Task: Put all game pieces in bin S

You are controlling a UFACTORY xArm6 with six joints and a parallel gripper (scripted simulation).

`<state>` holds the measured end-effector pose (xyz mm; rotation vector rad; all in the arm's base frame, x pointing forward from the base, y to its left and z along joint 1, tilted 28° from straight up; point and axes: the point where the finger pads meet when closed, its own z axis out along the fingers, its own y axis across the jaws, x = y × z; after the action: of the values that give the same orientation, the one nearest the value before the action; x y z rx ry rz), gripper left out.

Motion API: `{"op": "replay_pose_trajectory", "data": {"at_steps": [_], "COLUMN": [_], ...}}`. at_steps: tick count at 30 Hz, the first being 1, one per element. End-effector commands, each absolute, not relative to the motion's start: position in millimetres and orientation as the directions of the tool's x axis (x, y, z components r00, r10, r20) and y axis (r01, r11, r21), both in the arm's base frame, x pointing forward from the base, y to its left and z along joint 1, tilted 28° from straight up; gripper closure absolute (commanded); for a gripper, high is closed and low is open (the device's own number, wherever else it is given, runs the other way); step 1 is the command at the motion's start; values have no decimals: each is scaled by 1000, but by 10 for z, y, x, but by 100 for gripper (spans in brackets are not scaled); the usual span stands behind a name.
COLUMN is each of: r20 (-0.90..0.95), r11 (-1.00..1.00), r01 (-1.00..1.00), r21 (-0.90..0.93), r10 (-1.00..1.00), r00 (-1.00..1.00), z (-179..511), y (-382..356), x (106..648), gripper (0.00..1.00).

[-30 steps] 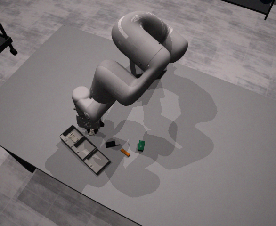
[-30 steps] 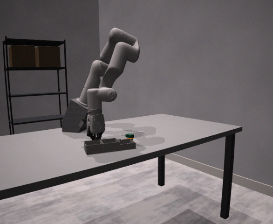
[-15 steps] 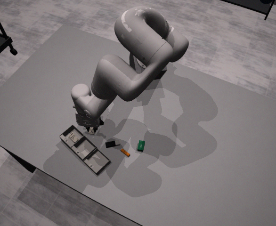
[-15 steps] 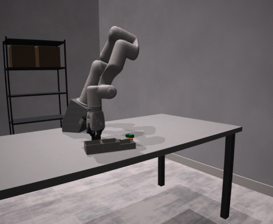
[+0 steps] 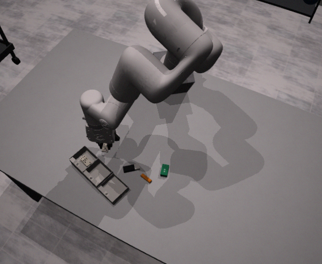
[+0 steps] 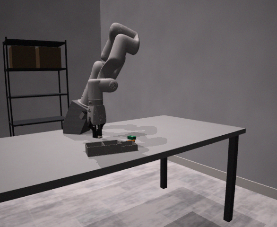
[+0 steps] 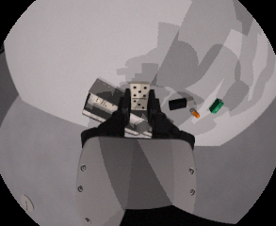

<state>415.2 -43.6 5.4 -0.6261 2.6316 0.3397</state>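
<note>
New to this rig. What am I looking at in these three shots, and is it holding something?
One grey six-joint robot arm is bolted to a grey table. The first picture looks down from above, the second is a side view from across the room, and the third is a camera on the wrist looking down past the fingers.

On the table is a long grey three-part bin; its end compartment nearest the gripper already holds a pale spotted piece. Beside the bin lie a black flat piece, a small orange block and a green block.

The gripper is shut on a pale domino-like tile with dots, held just above the table beside the bin's end.
</note>
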Motion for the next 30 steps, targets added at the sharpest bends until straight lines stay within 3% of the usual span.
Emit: {"op": "replay_pose_trajectory", "data": {"at_steps": [1,21,30], "r20": [-443,-443,-462], "r11": [869,869,693], "r01": [-475,-475,-721], "r21": [139,139,-22], "r10": [-374,-374,-646], "r00": [-815,-814,-607], "z": [101,166,240], "y": [-451,-503,-779], "x": [4141,4169,4630], "gripper": [100,100,100]}}
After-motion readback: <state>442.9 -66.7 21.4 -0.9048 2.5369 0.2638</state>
